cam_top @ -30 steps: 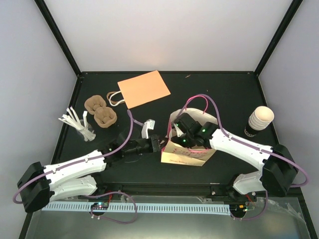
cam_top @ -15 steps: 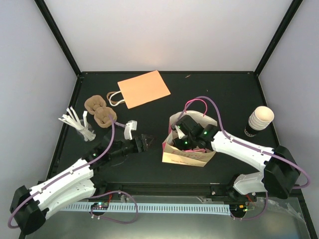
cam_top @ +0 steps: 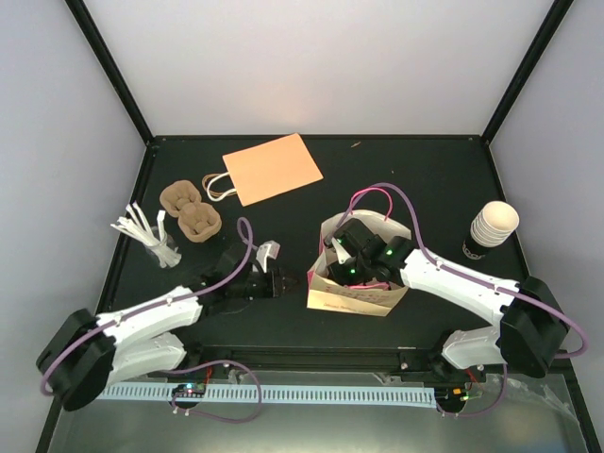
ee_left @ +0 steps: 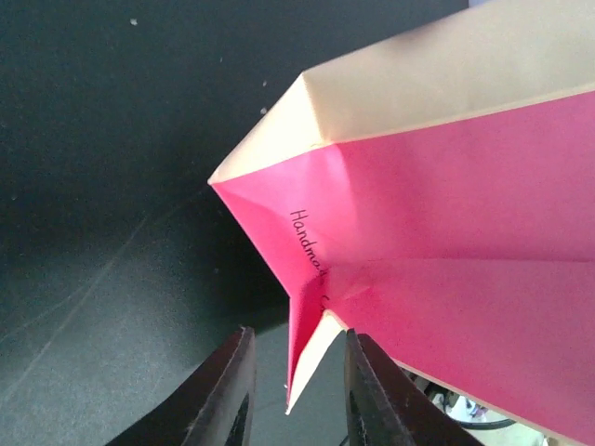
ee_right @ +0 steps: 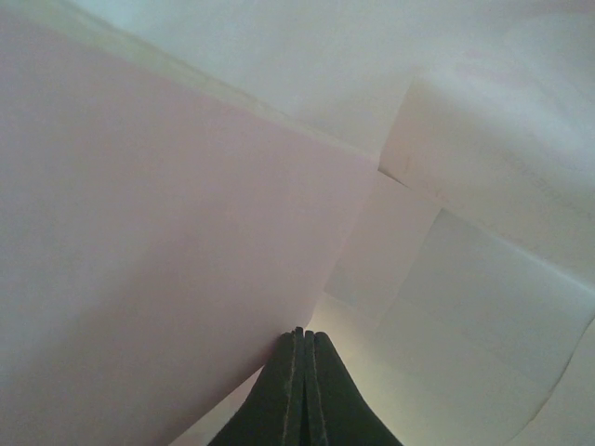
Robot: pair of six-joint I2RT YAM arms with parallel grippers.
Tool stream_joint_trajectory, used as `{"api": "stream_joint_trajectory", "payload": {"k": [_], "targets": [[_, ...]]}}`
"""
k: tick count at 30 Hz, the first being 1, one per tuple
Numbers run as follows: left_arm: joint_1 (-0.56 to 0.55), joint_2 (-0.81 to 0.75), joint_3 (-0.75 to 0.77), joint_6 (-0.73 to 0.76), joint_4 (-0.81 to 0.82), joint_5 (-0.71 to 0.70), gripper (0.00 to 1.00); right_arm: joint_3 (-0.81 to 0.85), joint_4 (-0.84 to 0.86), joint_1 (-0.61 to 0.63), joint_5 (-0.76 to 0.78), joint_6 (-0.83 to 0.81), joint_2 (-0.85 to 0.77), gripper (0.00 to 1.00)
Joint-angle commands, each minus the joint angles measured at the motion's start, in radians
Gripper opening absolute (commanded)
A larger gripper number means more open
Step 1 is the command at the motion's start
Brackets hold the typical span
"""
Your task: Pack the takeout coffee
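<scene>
The takeout coffee (cam_top: 493, 229), a cream ribbed cup with a dark base, stands upright at the right side of the table, apart from both arms. A pink and cream paper bag (cam_top: 357, 294) lies in the middle with its mouth open. My left gripper (cam_top: 291, 280) is at the bag's left edge. In the left wrist view it (ee_left: 299, 336) is open, and a folded corner of the bag (ee_left: 311, 358) pokes between the fingers. My right gripper (ee_right: 304, 333) is shut, deep inside the bag against its pale inner wall (ee_right: 167, 242).
An orange flat bag (cam_top: 272, 168) with handles lies at the back. The brown pulp carrier (cam_top: 190, 210) and a bundle of white sticks (cam_top: 148, 236) sit at the left. Black frame posts rise at the table's back corners.
The left gripper drew back left from the bag's edge with its jaws widening, then came right again to the bag's corner with its jaws narrower. The right gripper stayed inside the bag.
</scene>
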Motion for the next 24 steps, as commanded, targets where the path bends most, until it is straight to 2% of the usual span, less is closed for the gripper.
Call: {"api": "stream_joint_trajectory", "payload": {"k": [1,4,15,24], "targets": [[-0.009,0.106,0.013,-0.007,0.172,0.089,0.25,-0.012,0.012,-0.003,-0.016,-0.019,-0.013,0.01],[-0.020,0.166,0.032,-0.006,0.207,0.106,0.20,-0.015,0.009,-0.004,-0.012,-0.019,-0.010,0.01],[-0.087,0.311,0.076,-0.021,0.340,0.190,0.17,-0.017,0.015,-0.004,-0.018,-0.024,0.043,0.01],[-0.145,0.337,0.125,-0.087,0.402,0.273,0.12,-0.015,0.056,-0.004,-0.045,-0.003,0.065,0.01]]}}
